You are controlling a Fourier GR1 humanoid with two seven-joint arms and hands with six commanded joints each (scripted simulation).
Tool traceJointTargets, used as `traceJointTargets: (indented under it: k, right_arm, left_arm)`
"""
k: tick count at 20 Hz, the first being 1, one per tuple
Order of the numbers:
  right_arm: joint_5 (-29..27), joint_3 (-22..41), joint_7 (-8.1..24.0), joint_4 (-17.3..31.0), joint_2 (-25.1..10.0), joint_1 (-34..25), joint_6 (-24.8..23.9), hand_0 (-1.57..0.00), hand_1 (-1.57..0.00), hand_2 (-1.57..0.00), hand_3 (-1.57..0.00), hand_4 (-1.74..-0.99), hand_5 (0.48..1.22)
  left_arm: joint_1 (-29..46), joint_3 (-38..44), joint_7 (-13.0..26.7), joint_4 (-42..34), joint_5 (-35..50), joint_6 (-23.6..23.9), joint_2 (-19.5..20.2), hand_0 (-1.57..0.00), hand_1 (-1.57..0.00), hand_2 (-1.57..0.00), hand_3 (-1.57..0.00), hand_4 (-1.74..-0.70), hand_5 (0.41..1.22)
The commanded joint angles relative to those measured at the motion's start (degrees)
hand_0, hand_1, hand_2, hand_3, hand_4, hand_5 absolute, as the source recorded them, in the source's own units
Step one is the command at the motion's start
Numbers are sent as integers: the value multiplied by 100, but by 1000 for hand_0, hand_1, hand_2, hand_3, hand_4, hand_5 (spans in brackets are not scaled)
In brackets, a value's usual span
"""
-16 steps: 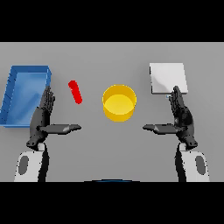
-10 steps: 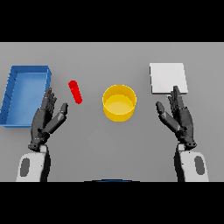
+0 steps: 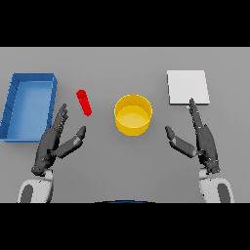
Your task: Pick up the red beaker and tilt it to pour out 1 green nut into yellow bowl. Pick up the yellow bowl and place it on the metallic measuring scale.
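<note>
**A:** While both arms wait low on the grey table [image 3: 125,171], where is the thing to be picked up first?

**B:** The small red cylindrical beaker [image 3: 84,102] sits left of centre, looking tilted or lying down, its upper end pointing up and left. It is apart from everything: a blue rectangular open tray [image 3: 12,100] is further left, and a round yellow plastic-looking bowl [image 3: 133,114] sits near it on the right. I cannot see any green nut inside the beaker.

**A:** And the hands?

**B:** The left hand [image 3: 51,146] is just below the beaker, fingers straight and spread, thumb out, grasping nothing. The right hand [image 3: 202,141] is lower right, fingers also extended and loose, with fingertips reaching the lower edge of a flat pale metallic square scale [image 3: 188,87].

**A:** How would the beaker handle?

**B:** My guess is light, rigid and smooth, so likely to roll or slip. I would pinch it across its middle, thumb against fingers, keeping the open end clear for pouring. The bowl looks stiff and light too; its rim or wall offers the hold.
</note>
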Motion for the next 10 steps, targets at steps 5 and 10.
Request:
traceJointTargets:
  k: [5, 10]
  right_arm:
    - [-351, -73, -123, 78, 25, -70, 224, 1, 1, 1, 1, -1209, 627]
    - [-318, -34, -185, 140, 89, 23, 210, 1, 1, 1, 1, -1229, 626]
  left_arm:
    - [-730, 253, -25, 954, 62, -1, -6, 1, 1, 1, 1, -1169, 648]
    - [-1612, 554, -348, 2157, 84, -18, 63, 1, 1, 1, 1, -1178, 637]
